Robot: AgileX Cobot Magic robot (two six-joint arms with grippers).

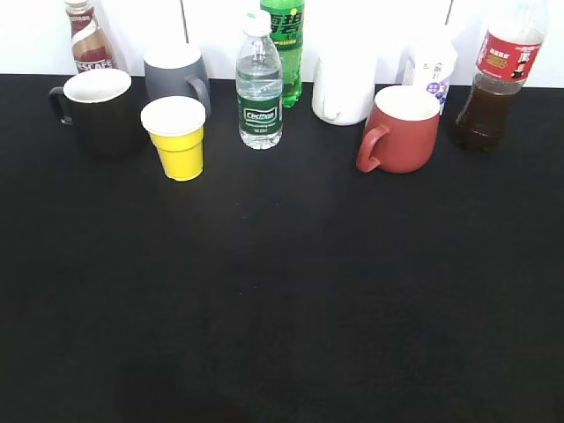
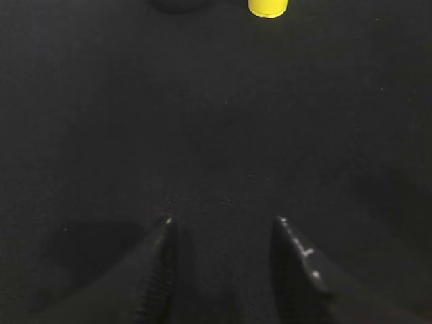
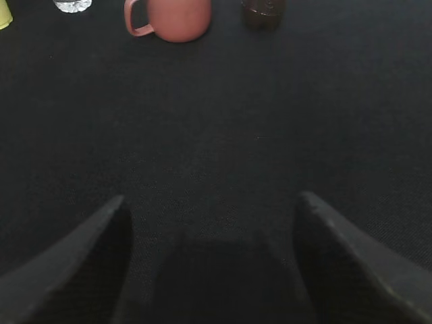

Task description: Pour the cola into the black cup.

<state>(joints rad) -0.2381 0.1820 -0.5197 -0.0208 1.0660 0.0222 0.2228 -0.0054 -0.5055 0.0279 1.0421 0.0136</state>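
The cola (image 1: 495, 86), dark brown in a tall clear bottle with a red label, stands upright at the far right of the exterior view. Its base shows at the top of the right wrist view (image 3: 263, 12). The black cup (image 1: 95, 110), white inside, handle to the left, stands at the far left. Its dark base barely shows at the top of the left wrist view (image 2: 177, 5). My left gripper (image 2: 224, 220) is open and empty over bare black cloth. My right gripper (image 3: 210, 199) is open and empty, well short of the cola. Neither gripper shows in the exterior view.
On the black table (image 1: 282, 291), back row: brown Nescafe bottle (image 1: 88, 37), grey mug (image 1: 176, 77), yellow cup (image 1: 176, 137), clear water bottle (image 1: 259, 84), green soda bottle (image 1: 284, 44), white jug (image 1: 344, 88), white carton (image 1: 432, 66), red mug (image 1: 401, 130).
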